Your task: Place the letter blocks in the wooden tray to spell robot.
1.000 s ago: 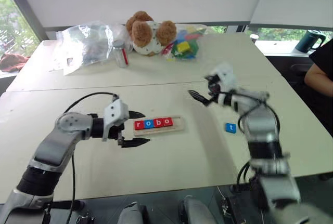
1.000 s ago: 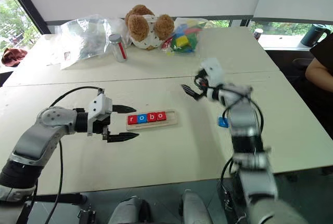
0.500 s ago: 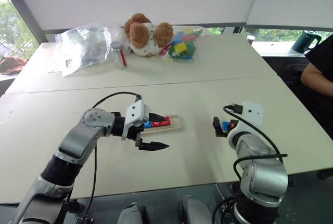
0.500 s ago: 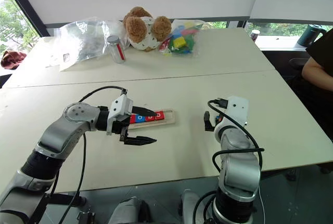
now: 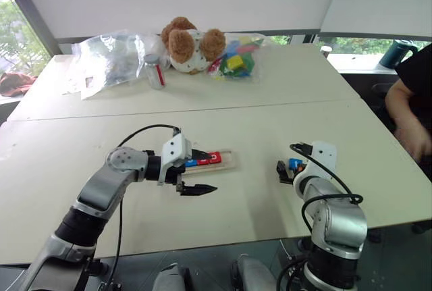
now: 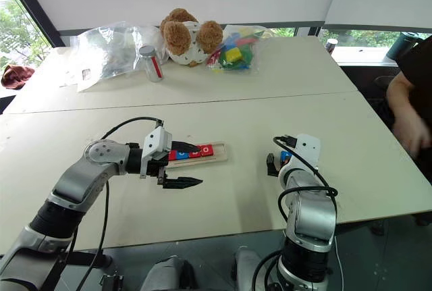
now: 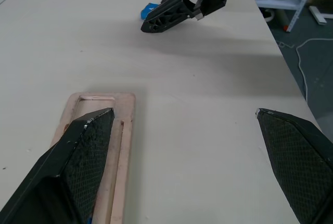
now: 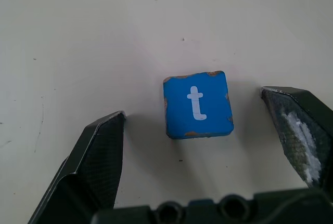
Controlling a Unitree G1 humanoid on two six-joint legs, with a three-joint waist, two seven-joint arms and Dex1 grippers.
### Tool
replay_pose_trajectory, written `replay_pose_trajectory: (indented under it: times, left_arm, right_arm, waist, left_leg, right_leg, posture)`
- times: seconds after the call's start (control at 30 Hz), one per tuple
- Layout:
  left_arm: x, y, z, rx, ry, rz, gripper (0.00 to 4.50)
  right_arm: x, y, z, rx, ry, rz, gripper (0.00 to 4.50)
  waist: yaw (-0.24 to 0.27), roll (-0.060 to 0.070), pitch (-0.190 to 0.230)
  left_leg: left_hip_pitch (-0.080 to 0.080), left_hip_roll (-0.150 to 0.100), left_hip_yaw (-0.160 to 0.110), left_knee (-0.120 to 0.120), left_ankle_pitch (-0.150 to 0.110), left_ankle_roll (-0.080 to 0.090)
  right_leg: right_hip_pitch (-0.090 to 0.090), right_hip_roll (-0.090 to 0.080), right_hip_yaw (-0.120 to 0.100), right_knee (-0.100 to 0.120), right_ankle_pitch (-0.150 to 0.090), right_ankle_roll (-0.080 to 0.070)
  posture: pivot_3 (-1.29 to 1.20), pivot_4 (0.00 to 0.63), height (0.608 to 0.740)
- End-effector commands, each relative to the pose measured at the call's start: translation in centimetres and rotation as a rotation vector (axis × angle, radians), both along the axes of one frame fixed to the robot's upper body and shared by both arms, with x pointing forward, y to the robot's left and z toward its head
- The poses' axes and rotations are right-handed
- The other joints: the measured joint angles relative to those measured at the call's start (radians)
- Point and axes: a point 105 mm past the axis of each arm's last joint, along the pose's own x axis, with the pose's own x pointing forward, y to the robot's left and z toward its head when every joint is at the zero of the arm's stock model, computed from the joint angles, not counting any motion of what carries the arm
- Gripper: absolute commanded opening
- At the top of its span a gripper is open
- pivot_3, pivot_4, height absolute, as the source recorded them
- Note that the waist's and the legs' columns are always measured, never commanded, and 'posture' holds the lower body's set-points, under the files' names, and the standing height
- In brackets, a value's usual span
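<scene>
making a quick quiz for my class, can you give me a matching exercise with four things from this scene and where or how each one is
Things:
1. t block
2. wooden tray
3. teddy bear
4. left pincer

States or places:
A. at the far side of the table, beside the bagged coloured blocks
B. open, one finger over the tray
C. flat on the table between the right pincer's open fingers
D. holds red and blue tiles, right end slot free

Pairs: 1-C, 2-D, 3-A, 4-B

Wooden tray (image 5: 226,163) on the table (image 5: 243,122) at centre, letter blocks (image 5: 214,158) in its left part, left gripper (image 5: 196,171) over that end, t block (image 8: 197,104) to the right between right gripper (image 8: 200,130) fingers, teddy bear (image 5: 189,42), bags behind.
</scene>
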Motion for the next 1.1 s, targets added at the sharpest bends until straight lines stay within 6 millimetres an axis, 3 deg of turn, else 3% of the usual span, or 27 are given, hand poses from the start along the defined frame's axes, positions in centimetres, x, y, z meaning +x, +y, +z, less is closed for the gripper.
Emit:
replay_pose_trajectory:
  times: [0.03, 0.17, 0.3, 0.37, 0.43, 0.8, 1.03, 1.1]
  left_arm:
    - [-0.2, 0.0, 0.9, -0.02, -0.041, -0.001, 4.5]
    - [-0.1, 0.1, 1.0, -0.019, -0.044, 0.004, 4.5]
    - [0.3, 0.4, 1.2, -0.012, -0.052, 0.013, 4.5]
    - [0.8, 0.9, 1.1, 0.004, -0.063, 0.029, 4.5]
    - [1.1, 1.3, 1.0, 0.016, -0.066, 0.04, 4.5]
    - [1.6, 2.6, 1.1, 0.013, -0.072, 0.108, 4.5]
    - [1.7, 2.6, 1.1, 0.01, -0.073, 0.114, 4.5]
    - [1.9, 2.8, 1.1, 0.01, -0.074, 0.122, 4.5]
  right_arm:
    - [0.1, 0.2, 0.1, 0.016, -0.012, 0.009, 3.19]
    - [0.2, 0.3, 0.0, 0.012, -0.01, 0.012, 1.13]
    - [0.9, 1.1, 1.1, -0.042, -0.057, 0.091, 1.13]
    - [1.4, 3.8, 2.0, -0.023, -0.088, 0.248, 1.13]
    - [1.6, 5.2, 2.3, -0.008, -0.09, 0.323, 1.13]
    - [1.7, 7.0, 0.9, -0.009, -0.025, 0.386, 1.13]
    - [1.8, 6.9, 1.2, -0.034, -0.034, 0.391, 4.45]
    - [1.8, 6.5, 1.9, -0.036, -0.055, 0.384, 4.45]
  waist:
    - [0.0, 0.0, 0.0]
    - [-0.002, 0.0, 0.0]
    - [-0.002, 0.0, 0.0]
    - [-0.002, 0.0, 0.0]
    - [-0.004, 0.0, 0.0]
    - [0.001, 0.0, 0.0]
    - [0.001, 0.0, 0.0]
    - [0.002, 0.0, 0.0]
  left_leg:
    - [0.0, 0.0, 0.0, 0.0, 0.0, 0.0]
    - [0.0, 0.001, 0.0, 0.0, 0.0, 0.0]
    - [0.0, 0.001, 0.0, 0.0, 0.0, 0.0]
    - [0.0, 0.001, 0.0, 0.0, 0.0, 0.0]
    - [0.0, 0.001, 0.0, -0.001, 0.0, 0.001]
    - [-0.007, 0.001, -0.002, 0.0, 0.0, 0.001]
    - [-0.007, 0.001, -0.003, 0.0, 0.0, 0.001]
    - [-0.007, 0.001, -0.002, 0.001, -0.001, 0.001]
  right_leg:
    - [0.0, 0.0, 0.0, 0.0, 0.0, 0.0]
    - [0.0, 0.001, 0.0, 0.0, 0.0, 0.0]
    - [0.0, 0.001, 0.0, -0.001, 0.0, 0.0]
    - [0.0, 0.001, 0.0, -0.001, 0.0, 0.0]
    - [0.0, 0.001, 0.0, -0.001, 0.0, 0.0]
    - [-0.002, 0.001, -0.001, -0.007, 0.0, 0.0]
    - [-0.002, 0.001, -0.002, -0.007, 0.0, 0.0]
    - [-0.002, 0.001, -0.002, -0.007, 0.0, 0.0]
  posture:
    - [0.0, 0.15, 0.74]
    - [0.0, 0.15, 0.74]
    - [0.0, 0.15, 0.74]
    - [0.0, 0.15, 0.74]
    - [0.0, 0.15, 0.74]
    - [0.0, 0.15, 0.74]
    - [0.0, 0.15, 0.74]
    - [0.0, 0.15, 0.74]
